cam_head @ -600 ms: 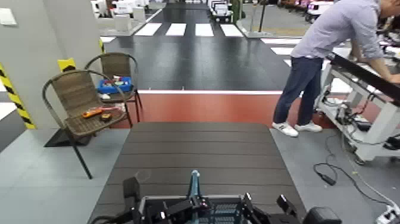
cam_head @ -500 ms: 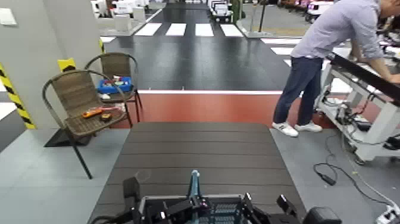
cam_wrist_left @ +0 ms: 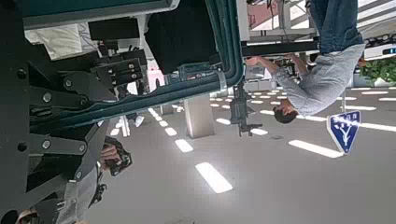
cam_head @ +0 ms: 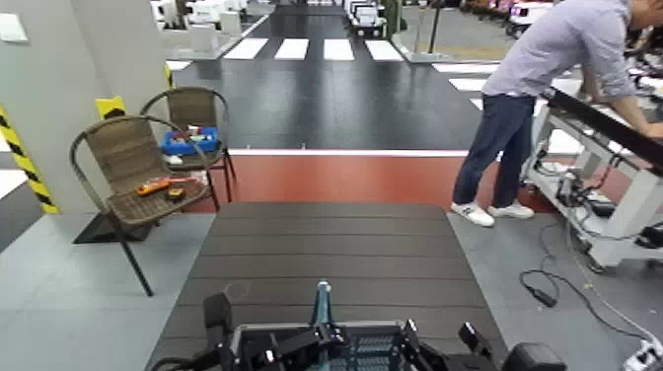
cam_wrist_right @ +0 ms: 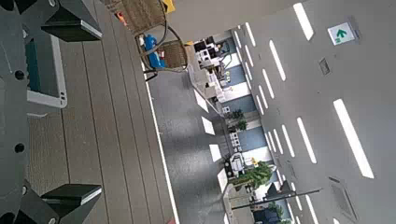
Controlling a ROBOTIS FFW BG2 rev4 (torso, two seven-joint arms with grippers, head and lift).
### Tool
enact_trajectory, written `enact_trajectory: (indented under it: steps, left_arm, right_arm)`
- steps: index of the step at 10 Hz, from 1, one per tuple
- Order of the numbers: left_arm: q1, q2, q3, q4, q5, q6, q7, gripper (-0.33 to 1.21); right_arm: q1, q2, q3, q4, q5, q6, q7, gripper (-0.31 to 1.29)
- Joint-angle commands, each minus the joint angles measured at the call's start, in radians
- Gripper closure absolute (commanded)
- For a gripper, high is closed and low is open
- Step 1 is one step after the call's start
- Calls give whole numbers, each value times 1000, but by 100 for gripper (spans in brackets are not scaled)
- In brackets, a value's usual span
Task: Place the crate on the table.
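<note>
Down at the near end of the bench, looking straight at the crate, grey rim up front, dark lattice sides below, cut off by the bottom of the head view. Up now to the blue-teal handle, upright over the middle, and close by, with jaws together on nothing, the left gripper. Across to the right gripper, jaws wide apart, gripping nothing, just beside the crate's right side. Out past the dark slatted top, over to the left: two wicker chairs, the nearer one carrying an orange tool, the farther one with a blue bin of small items. Over on the right, bending at a white workbench, a person in a light shirt, dark trousers and white shoes. Beyond all that, red floor strip, then dark floor with white blocks of paint.
</note>
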Motion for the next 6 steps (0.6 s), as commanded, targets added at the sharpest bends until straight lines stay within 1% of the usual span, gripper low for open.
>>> enact_trajectory:
  steps: [1, 3, 6]
  left_arm:
    - [-6, 0, -10, 11, -16, -12, -24, 120]
    - [-35, 6, -25, 20, -50, -25, -64, 120]
    - [-97, 14, -84, 83, -89, -78, -130, 120]
  right_arm:
    - [-2, 0, 1, 2, 0, 0, 1, 15]
    - [-2, 2, 3, 2, 0, 0, -1, 15]
    - [-3, 2, 4, 3, -2, 0, 1, 15]
